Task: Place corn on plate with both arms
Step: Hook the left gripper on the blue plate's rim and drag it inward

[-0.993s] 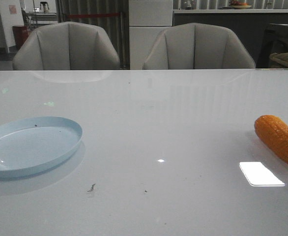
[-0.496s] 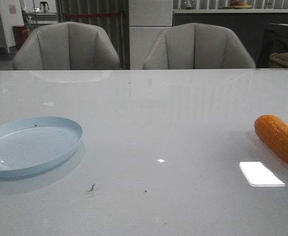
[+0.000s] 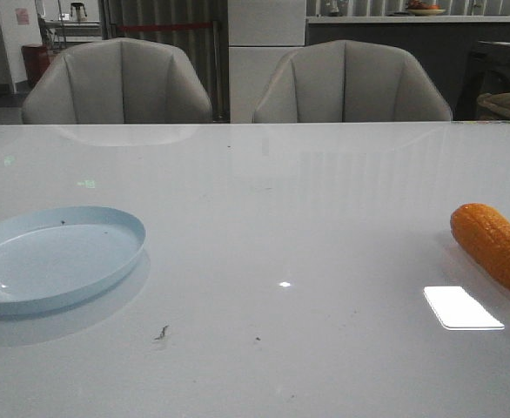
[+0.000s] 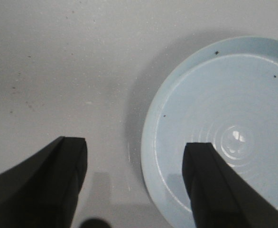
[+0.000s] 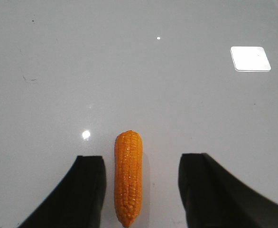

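The orange-yellow corn (image 3: 494, 247) lies on the white table at the far right edge of the front view. In the right wrist view the corn (image 5: 128, 175) lies lengthwise between the open fingers of my right gripper (image 5: 139, 164), untouched. The pale-blue plate (image 3: 116, 222) sits at the left of the table. In the left wrist view my left gripper (image 4: 134, 152) is open and empty above the plate's rim (image 4: 151, 142), one finger over the plate, the other over bare table. Only a dark tip of my left gripper shows in the front view, at the left edge.
Two grey chairs (image 3: 120, 83) (image 3: 351, 83) stand behind the table's far edge. A bright light reflection (image 3: 462, 307) lies on the table near the corn. Small dark specks (image 3: 162, 332) mark the table in front of the plate.
In the front view the corn and plate have not moved. A dark sliver has appeared at the far left edge.
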You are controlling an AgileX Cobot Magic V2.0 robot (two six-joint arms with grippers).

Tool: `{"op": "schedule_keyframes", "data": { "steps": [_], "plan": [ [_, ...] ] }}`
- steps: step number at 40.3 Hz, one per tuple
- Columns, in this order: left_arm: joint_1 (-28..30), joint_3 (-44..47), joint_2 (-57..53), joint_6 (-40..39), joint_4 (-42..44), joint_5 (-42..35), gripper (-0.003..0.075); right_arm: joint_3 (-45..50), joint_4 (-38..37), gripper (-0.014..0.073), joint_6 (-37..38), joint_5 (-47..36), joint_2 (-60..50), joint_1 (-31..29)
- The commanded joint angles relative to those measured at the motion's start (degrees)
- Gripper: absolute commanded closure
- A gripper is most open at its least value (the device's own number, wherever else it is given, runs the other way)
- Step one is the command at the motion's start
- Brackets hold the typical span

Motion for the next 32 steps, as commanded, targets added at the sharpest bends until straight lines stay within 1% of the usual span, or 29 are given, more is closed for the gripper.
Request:
{"op": "schedule_keyframes", "data": {
  "steps": [1,8,15,25,32],
  "plan": [
    [0.04,-2.17,0.45,0.21,-2.87,-0.81,0.0233,-1.72,-0.11,0.0138,0.21,-4.00,-0.42,-0.25],
    [0.04,-2.17,4.46,0.21,-3.87,-0.81,0.0233,-1.72,-0.11,0.0138,0.21,-3.96,-0.42,-0.25],
    [0.04,-2.17,6.02,0.21,-3.87,-1.10,0.0237,-1.72,-0.11,0.0138,0.21,-3.96,-0.42,-0.25],
    [0.04,-2.17,7.38,0.21,-3.87,-3.55,0.0319,-1.72,-0.11,0.0138,0.21,-3.96,-0.42,-0.25],
    [-0.22,-2.17,8.80,0.21,-3.95,-3.55,0.0328,-1.72,-0.11,0.0138,0.21,-3.96,-0.42,-0.25]
  ]
}}
